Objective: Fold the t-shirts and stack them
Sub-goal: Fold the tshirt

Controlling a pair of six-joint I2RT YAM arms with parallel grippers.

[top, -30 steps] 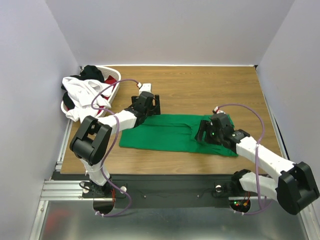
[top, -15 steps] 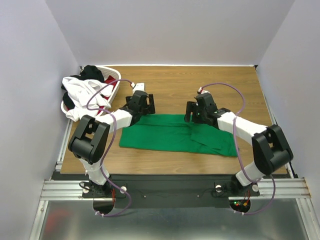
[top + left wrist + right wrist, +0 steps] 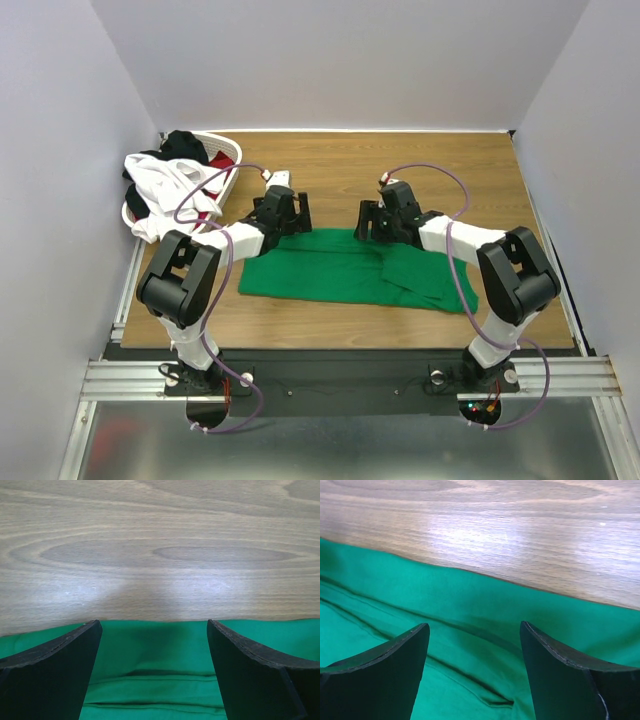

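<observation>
The bright green t-shirt (image 3: pixel 345 268) lies folded into a long strip across the middle of the wooden table (image 3: pixel 440 170). My left gripper (image 3: pixel 287 214) is open over the strip's far left edge, with green cloth (image 3: pixel 155 680) between its fingers. My right gripper (image 3: pixel 376 222) is open over the strip's far edge near its middle, above creased green cloth (image 3: pixel 475 655). Neither holds anything. The white t-shirt (image 3: pixel 165 185), black t-shirt (image 3: pixel 183 146) and red t-shirt (image 3: pixel 215 165) sit heaped in the basket at the far left.
The white lattice laundry basket (image 3: pixel 229 150) stands at the table's far left corner, with cloth hanging over its near side. Grey walls close in the table on three sides. A metal rail (image 3: pixel 330 385) runs along the near edge by the arm bases.
My right arm has swung from the shirt's right end up and left to its far edge near the middle. My left gripper has shifted slightly along the far left edge.
</observation>
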